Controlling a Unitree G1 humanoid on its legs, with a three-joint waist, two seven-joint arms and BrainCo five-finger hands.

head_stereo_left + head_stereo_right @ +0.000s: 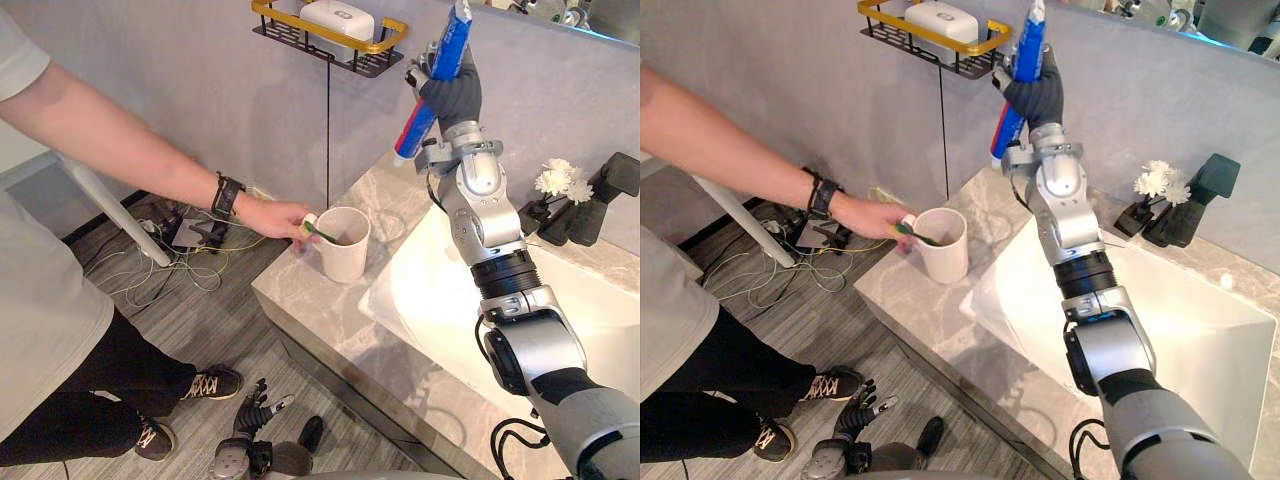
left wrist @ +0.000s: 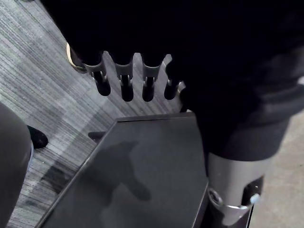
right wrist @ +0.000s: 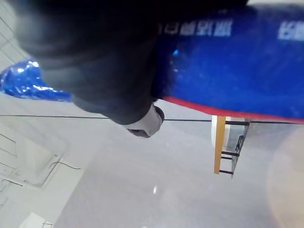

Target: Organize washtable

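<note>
readable text: nothing legible anywhere tbh
toothpaste tube [image 3: 237,66]: white characters printed along the blue side, seen close up in the right wrist view, too smeared to make out
white box [image 1: 337,22]: sits in the wall shelf [image 1: 300,35] at the top, near the middle, small mark on top, way too tiny to tell

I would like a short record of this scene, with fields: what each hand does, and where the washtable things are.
right hand: raised by the wall shelf, shut on a blue toothpaste tube
left hand: low over the floor, fingers relaxed, holding nothing
person's hand: holds a green toothbrush at the cup's rim
cup: upright on the marble counter, beside the sink
wall shelf: holds a white box
behind sink: black faucet, white flowers
</note>
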